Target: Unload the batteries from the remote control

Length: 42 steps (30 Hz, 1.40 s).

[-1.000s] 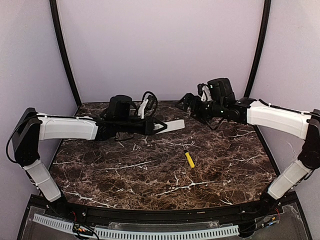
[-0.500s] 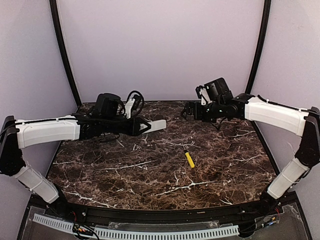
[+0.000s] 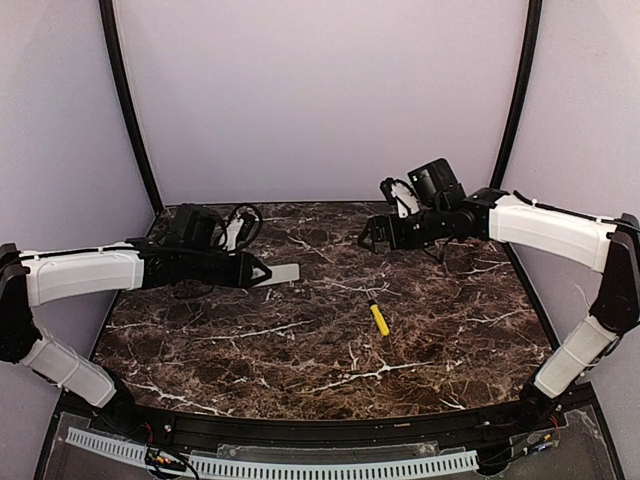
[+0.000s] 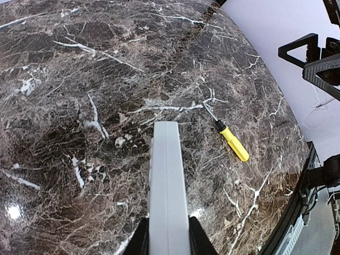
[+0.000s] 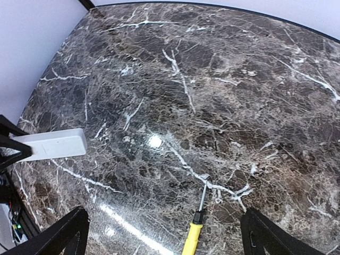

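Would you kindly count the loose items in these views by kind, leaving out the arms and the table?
remote control: 1
screwdriver: 1
Total: 2

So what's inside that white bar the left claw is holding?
Only its white outer shell shows: the remote control, gripped at one end by the left gripper, looks closed. Any batteries inside are covered.
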Each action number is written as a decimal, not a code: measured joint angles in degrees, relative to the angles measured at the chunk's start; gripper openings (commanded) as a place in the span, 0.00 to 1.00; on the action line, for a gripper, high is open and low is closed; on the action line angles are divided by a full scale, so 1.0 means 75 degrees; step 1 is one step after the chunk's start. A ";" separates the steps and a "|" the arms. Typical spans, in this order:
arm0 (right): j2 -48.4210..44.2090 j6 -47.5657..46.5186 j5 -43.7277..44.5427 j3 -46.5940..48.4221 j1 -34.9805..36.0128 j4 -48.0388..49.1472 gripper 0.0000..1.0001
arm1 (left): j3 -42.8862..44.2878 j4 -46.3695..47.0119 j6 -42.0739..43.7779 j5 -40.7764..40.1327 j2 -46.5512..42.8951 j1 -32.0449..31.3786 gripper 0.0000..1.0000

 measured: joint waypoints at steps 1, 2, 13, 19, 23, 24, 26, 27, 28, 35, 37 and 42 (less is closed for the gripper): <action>0.0000 -0.0058 -0.0125 -0.0017 0.0000 0.0009 0.98 | -0.0029 -0.0020 -0.0015 0.0073 0.0000 0.0023 0.00; -0.0003 -0.0122 -0.0286 -0.0052 0.0000 0.0041 0.99 | -0.0044 -0.0020 -0.0023 0.0178 0.0000 0.0038 0.00; -0.0280 -0.0734 -0.2232 -0.0361 -0.0169 0.0277 0.99 | -0.0050 0.0341 -0.0082 0.1816 0.0009 0.0152 0.00; -0.0650 -0.0892 -0.3649 -0.0816 -0.0458 0.0685 0.99 | -0.0050 0.0746 -0.0213 0.2710 0.0111 0.0376 0.00; -0.0746 -0.0883 -0.4278 -0.0930 -0.0533 0.0976 0.99 | -0.0050 0.0968 -0.0332 0.3168 0.0207 0.0423 0.00; -0.0766 -0.0860 -0.4386 -0.0962 -0.0542 0.1049 0.99 | -0.0052 0.1058 -0.0399 0.3281 0.0221 0.0431 0.00; -0.0801 -0.0799 -0.4572 -0.1029 -0.0554 0.1215 0.99 | -0.0058 0.1274 -0.0539 0.3474 0.0239 0.0463 0.00; -0.0816 -0.0746 -0.4660 -0.1070 -0.0557 0.1326 0.99 | -0.0067 0.1411 -0.0615 0.3585 0.0242 0.0469 0.00; -0.0831 -0.0723 -0.4715 -0.1099 -0.0560 0.1399 0.99 | -0.0082 0.1553 -0.0702 0.3672 0.0245 0.0481 0.00; -0.0842 -0.0466 -0.5100 -0.1236 -0.0597 0.1880 0.98 | -0.0271 0.2203 -0.1215 0.4054 0.0245 0.0618 0.00; -0.0842 -0.0350 -0.5205 -0.1311 -0.0609 0.2040 0.98 | -0.0323 0.2317 -0.1338 0.4109 0.0251 0.0659 0.00; -0.0842 -0.0134 -0.5502 -0.1373 -0.0618 0.2419 0.99 | -0.0425 0.2707 -0.1682 0.4278 0.0350 0.0769 0.00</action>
